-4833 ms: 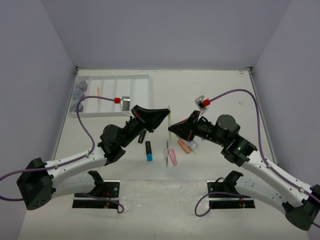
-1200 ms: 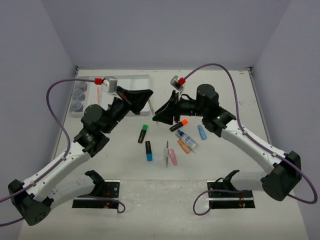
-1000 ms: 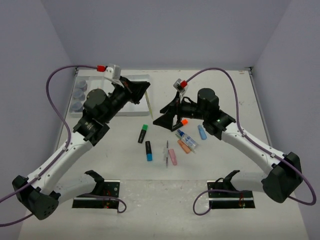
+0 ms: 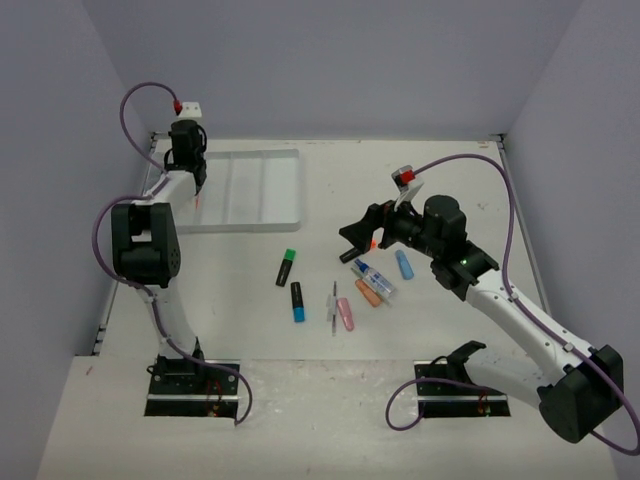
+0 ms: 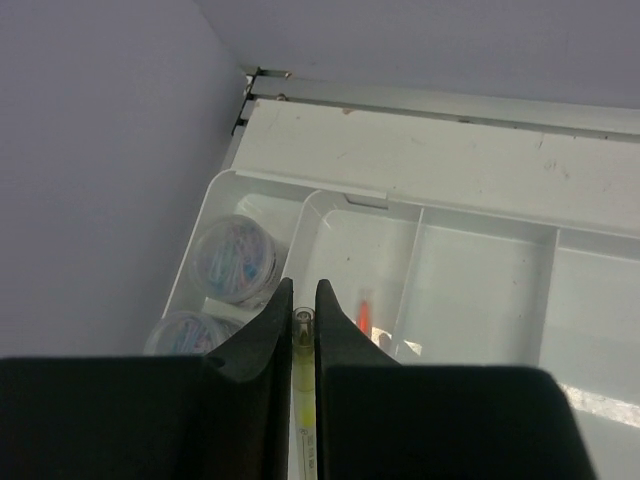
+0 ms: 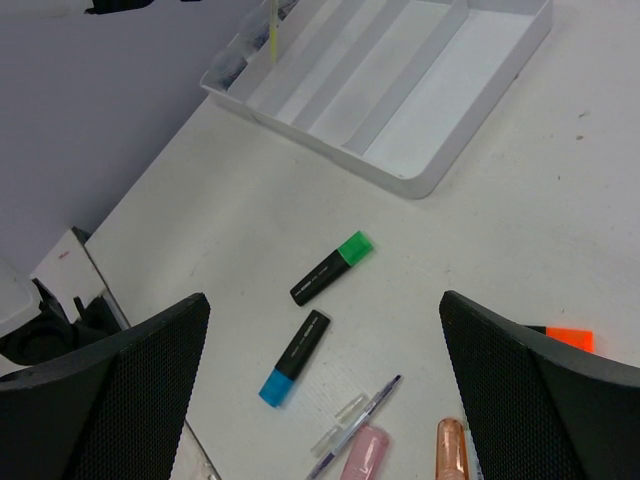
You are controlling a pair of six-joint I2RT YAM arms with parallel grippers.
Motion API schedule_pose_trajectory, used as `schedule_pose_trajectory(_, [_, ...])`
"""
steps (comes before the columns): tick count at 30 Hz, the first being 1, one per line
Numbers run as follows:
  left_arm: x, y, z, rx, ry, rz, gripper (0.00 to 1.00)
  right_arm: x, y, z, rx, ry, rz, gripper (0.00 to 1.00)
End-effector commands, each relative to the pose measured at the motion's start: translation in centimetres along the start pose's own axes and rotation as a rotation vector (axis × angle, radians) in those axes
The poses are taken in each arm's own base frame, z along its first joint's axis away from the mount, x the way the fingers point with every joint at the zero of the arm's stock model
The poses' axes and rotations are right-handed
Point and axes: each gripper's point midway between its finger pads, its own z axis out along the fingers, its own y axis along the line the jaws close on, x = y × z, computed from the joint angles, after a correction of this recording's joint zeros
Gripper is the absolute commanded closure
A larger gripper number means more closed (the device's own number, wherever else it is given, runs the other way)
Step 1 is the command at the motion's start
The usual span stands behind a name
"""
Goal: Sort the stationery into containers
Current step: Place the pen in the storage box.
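My left gripper point(image 5: 301, 290) is shut on a thin yellow pen point(image 5: 300, 370), above the white tray point(image 5: 480, 225) near the wall between its first two compartments on the left. Three round pots point(image 5: 238, 262) sit in the leftmost compartment, and an orange pen point(image 5: 364, 312) lies in the one beside it. My right gripper point(image 6: 325, 298) hangs open and empty above the loose stationery: a green highlighter point(image 6: 332, 267), a blue highlighter point(image 6: 295, 358), a thin pen point(image 6: 355, 425), a pink eraser point(image 6: 362, 452) and an orange eraser point(image 6: 450, 452).
An orange highlighter point(image 4: 358, 249), a glue bottle point(image 4: 375, 279) and a blue eraser point(image 4: 404, 264) lie under the right arm. The tray point(image 4: 270, 190) sits at the back left, close to the left wall. The left arm point(image 4: 140, 240) stands tall along the table's left edge.
The left arm has swung from the table's middle back to the tray's left end, carrying the yellow pen. The right gripper has drawn back a little to the right.
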Motion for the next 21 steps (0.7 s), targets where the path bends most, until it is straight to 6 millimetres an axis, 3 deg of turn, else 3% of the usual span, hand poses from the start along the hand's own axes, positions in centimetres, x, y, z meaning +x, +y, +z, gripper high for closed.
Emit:
schedule_pose_trajectory(1, [-0.6,1.2,1.8,-0.039,-0.058,0.023,1.0,-0.5,0.5,-0.1,-0.023,-0.02,-0.006,0.01])
schedule_pose_trajectory(4, [0.2,1.1,2.6,-0.016,-0.038,0.026,0.96,-0.5,0.6,-0.1,-0.026,-0.018,-0.006,0.01])
schedule_pose_trajectory(10, [1.2,-0.1,2.8,0.046,-0.002,0.025,0.43,-0.3,0.5,0.2,-0.027,-0.006,-0.007,0.01])
schedule_pose_trajectory(12, [0.4,-0.1,2.3,0.054,-0.01,0.007,0.34,-0.1,0.4,0.3,-0.025,-0.001,-0.006,0.01])
schedule_pose_trajectory(14, [-1.7,0.5,1.3,0.051,-0.045,-0.029,0.29,0.0,0.4,0.4,-0.029,0.008,-0.005,0.01])
schedule_pose_trajectory(17, [-7.5,2.2,-2.0,0.046,-0.128,-0.118,0.09,0.0,0.0,0.8,-0.008,0.028,0.0,0.01])
schedule_pose_trajectory(19, [-13.1,3.8,-6.2,0.063,-0.205,-0.282,0.0,1.2,-0.8,1.2,0.031,0.094,0.027,0.01])
schedule_pose_trajectory(20, [-14.9,4.2,-8.7,0.092,-0.205,-0.353,0.0,1.7,-1.2,1.6,0.046,0.131,0.037,0.01])
schedule_pose_trajectory(21, [-14.9,3.9,-10.1,0.131,-0.171,-0.381,0.0,1.8,-1.4,2.2,0.05,0.154,0.048,0.01])
